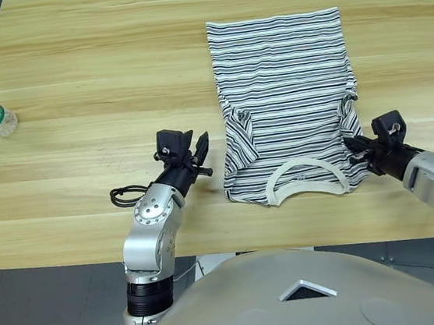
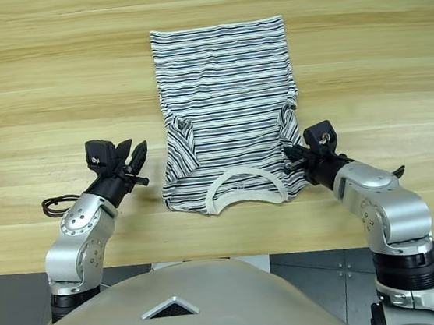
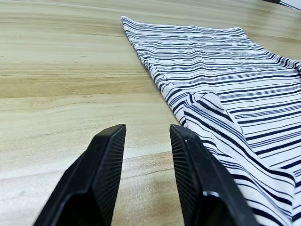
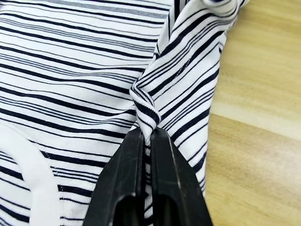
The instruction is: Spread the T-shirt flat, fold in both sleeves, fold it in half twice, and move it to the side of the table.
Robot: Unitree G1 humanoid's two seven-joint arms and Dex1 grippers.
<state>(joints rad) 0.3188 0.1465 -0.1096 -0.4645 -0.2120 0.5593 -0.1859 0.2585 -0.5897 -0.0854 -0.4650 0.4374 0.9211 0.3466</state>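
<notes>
Left gripper (image 3: 146, 130): parted, empty, low over table (image 1: 73, 69), just beside T-shirt (image 1: 283, 84).
Right gripper (image 4: 148, 135): pinching T-shirt's sleeve fold.

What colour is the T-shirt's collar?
White: the collar is a plain band against the T-shirt and its dark-and-white stripes. It shows best in the left eye view.

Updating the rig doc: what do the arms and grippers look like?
Left arm and right arm: silver-grey rounded housings, black ribbed collars at the base. Left gripper and right gripper: black, two tapered fingers each, finely ribbed pads. A thin black cable loops by the left arm.
</notes>
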